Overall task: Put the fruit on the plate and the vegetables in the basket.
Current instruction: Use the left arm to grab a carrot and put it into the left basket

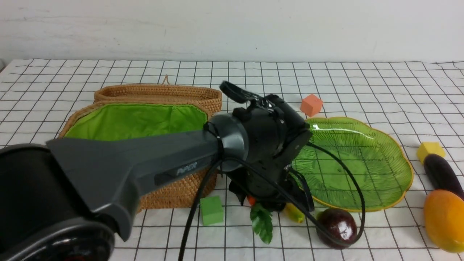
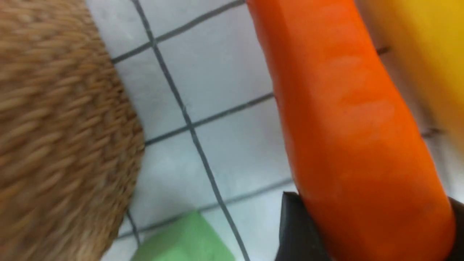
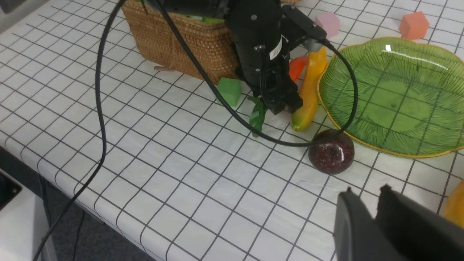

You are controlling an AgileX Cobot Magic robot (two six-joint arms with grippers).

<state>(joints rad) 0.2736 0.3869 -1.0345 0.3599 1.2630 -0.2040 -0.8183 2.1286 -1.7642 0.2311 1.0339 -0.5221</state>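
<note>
My left gripper (image 2: 366, 217) is down between the basket (image 1: 134, 121) and the plate (image 1: 362, 159), shut on the orange carrot (image 2: 355, 127). The carrot fills the gap between both dark fingers, and its green leaves (image 1: 261, 221) stick out toward the front. The yellow banana (image 3: 310, 90) lies right beside the carrot, along the plate's rim. A maroon ball-shaped fruit (image 1: 337, 226) rests in front of the plate. The mango (image 1: 444, 219) and the purple eggplant (image 1: 442, 174) lie at the far right. My right gripper (image 3: 366, 190) hovers high above the table, slightly open and holding nothing.
A green cube (image 1: 211, 210) sits by the basket's front corner. An orange cube (image 1: 311, 105) is behind the plate, a yellow cube (image 1: 430, 150) lies by the eggplant, and a pink cube (image 3: 329, 22) is to the left of the orange one. The left arm's black cable (image 3: 101, 108) hangs over the table's front edge.
</note>
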